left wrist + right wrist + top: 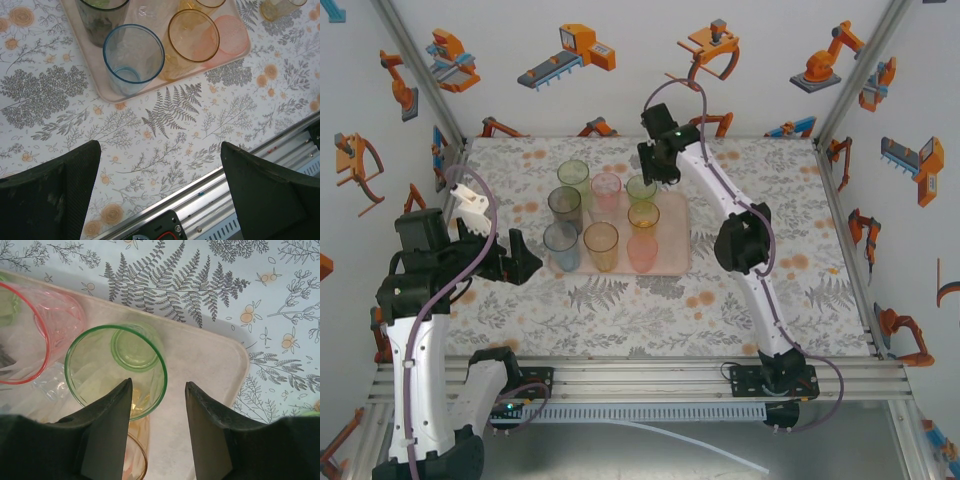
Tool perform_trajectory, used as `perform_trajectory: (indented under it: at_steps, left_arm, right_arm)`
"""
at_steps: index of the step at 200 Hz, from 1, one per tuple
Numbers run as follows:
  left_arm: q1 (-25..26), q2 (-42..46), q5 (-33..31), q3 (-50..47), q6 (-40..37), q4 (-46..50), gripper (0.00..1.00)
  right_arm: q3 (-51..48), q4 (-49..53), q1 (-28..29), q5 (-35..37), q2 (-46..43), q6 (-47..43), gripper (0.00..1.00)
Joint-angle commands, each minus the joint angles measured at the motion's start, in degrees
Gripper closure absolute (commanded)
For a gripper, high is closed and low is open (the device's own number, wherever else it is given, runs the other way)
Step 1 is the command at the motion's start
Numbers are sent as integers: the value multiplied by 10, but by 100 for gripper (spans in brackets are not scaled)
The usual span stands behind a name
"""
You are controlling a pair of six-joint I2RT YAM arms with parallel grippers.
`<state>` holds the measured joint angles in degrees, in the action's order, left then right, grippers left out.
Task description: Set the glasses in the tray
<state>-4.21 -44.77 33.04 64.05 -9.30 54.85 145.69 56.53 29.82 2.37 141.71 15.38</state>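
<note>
Jaws of the right gripper (158, 386) stand apart and hold nothing. One finger (107, 430) hangs over the mouth of the green glass (95, 365) and the other (210, 430) outside it. The wall of the glass lies between them and is clear of both, as far as the wrist view shows. Whether the inner tip sits below the rim cannot be told.

Risk noted: if that tip is inside, any withdrawal that is not straight up would hook the rim and tip or drag the tumbler, which looks light enough to topple readily. The pink glass (30, 335) stands just beside it and the orange glass (642, 216) just behind, toward the wrist — one knock could carry down the row. A fresh closing of the jaws would pinch the wall.

Position: the green glass stands upright directly beneath the gripper, on the tray (210, 365), whose rounded corner lies just beyond the outer finger.

The left gripper (160, 145) is wide open and empty over the table (165, 115), with the blue glass (132, 60) ahead of it on the tray. A yellowish tumbler (279, 7) appears to stand off the tray — judged outstanding.
</note>
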Motion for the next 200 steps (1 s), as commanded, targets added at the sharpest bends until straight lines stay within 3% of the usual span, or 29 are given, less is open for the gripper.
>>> perform_trajectory:
  at_steps: [1,49,70,123,200]
  left_arm:
    - [-4,8,10,7,6,-5,3]
    - [-4,9,5,6,-1,-2,3]
    - [-4,9,3,5,-3,0,3]
    - [-2,0,-6,12,-14,10,3]
    - [3,-22,-6,13,-39,21,0]
  right_arm:
    - [10,17,2,-5,-42,-8,54]
    - [-13,15,2,-2,-92,-6,54]
    - [-67,-5,2,-2,-146,1,55]
    - [-397,-141,3,8,-377,40,57]
    - [-808,-193,-3,80,-680,124,57]
